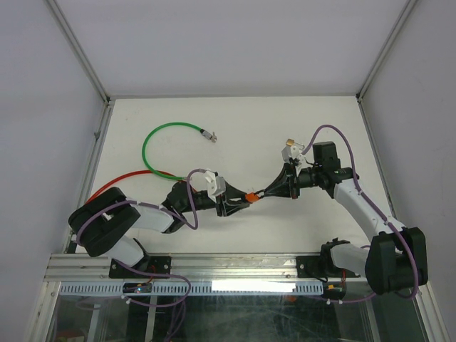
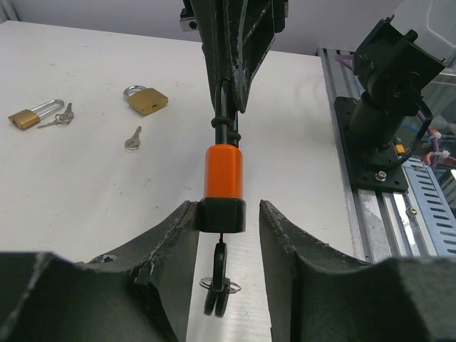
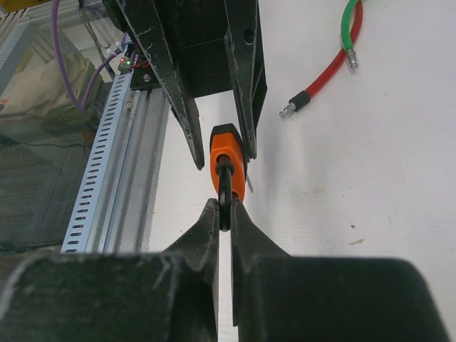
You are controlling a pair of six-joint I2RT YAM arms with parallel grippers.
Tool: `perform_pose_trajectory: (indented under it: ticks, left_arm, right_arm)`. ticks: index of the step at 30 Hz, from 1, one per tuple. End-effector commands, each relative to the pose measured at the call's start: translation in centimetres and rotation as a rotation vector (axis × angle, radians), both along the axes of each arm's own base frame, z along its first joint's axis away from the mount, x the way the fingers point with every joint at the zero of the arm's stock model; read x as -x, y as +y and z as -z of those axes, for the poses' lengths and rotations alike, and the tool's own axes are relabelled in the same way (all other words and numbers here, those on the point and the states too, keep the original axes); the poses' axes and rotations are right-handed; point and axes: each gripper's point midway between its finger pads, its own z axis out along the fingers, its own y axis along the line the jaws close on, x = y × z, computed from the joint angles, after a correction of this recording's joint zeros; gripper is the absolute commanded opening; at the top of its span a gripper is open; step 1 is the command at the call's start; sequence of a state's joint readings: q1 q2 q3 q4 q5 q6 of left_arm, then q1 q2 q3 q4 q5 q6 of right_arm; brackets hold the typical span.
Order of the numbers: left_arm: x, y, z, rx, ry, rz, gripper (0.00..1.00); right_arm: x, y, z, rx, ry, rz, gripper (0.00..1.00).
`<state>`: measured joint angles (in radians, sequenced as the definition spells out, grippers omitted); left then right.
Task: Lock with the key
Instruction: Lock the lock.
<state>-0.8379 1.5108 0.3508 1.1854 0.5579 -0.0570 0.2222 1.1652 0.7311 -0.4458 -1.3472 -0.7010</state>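
Orange padlock [image 2: 224, 173] x1 | brass padlocks [image 2: 148, 100] [image 2: 25, 117] x2 | R gripper [image 3: 224, 208] clamps shackle [image 3: 225, 179] | L gripper [image 2: 228, 208] half-open

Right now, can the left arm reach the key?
Probably yes. The key hangs under the lock, right between the open fingers of the left gripper, with nothing in the way.

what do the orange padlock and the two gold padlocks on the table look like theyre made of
Orange padlock: matte orange cover with a black base, probably plastic; its dark thin shackle is likely steel. The gold padlocks: shiny yellow bodies, likely brass, with bright silvery shackles.
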Motion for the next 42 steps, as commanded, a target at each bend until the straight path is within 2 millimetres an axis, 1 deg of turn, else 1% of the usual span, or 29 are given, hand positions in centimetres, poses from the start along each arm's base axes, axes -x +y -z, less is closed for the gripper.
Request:
perform_pose_trajectory:
  ticks: [1, 4, 6, 9, 10, 14, 19, 24, 28, 36, 42]
  left_arm:
    - [0.3, -0.7, -1.2, 0.026, -0.054, 0.04, 0.37]
    - [0.3, -0.9, -1.1, 0.019, -0.054, 0.052, 0.3]
    - [0.5, -1.0, -0.8, 0.008, -0.057, 0.066, 0.21]
    - [0.5, -1.2, -0.1, -0.02, -0.055, 0.081, 0.04]
    - [0.5, -1.2, 0.2, -0.03, -0.055, 0.084, 0.0]
    - [0.3, -1.2, 0.7, -0.036, -0.054, 0.083, 0.0]
    - [0.0, -1.1, 0.7, -0.023, -0.071, 0.073, 0.0]
    - [-0.7, -1.1, 2.5, -0.062, -0.077, 0.054, 0.0]
    - [-1.2, -1.0, 3.5, -0.067, -0.072, 0.033, 0.0]
    - [-2.5, 0.1, 4.0, -0.046, -0.057, -0.013, 0.0]
    - [-3.4, 0.9, 4.9, -0.061, -0.044, -0.052, 0.0]
  right_arm:
    - [-0.3, 0.3, -1.9, -0.061, -0.067, -0.036, 0.0]
    - [-0.2, 0.3, -1.7, -0.055, -0.081, -0.036, 0.0]
    - [-0.2, 0.3, -1.3, -0.044, -0.099, -0.037, 0.0]
    - [0.0, 0.5, -0.6, -0.029, -0.126, -0.053, 0.0]
    - [0.3, 0.6, -0.3, -0.024, -0.13, -0.063, 0.0]
    - [0.7, 1.0, 0.6, -0.015, -0.146, -0.095, 0.0]
    - [1.2, 1.5, 2.2, 0.024, -0.157, -0.13, 0.0]
    - [1.6, 2.2, 4.4, 0.092, -0.151, -0.166, 0.0]
    - [2.3, 3.1, 6.0, 0.145, -0.126, -0.221, 0.0]
    - [4.1, 5.5, 8.1, 0.28, -0.067, -0.334, 0.0]
    - [5.9, 7.2, 10.8, 0.443, -0.029, -0.436, 0.0]
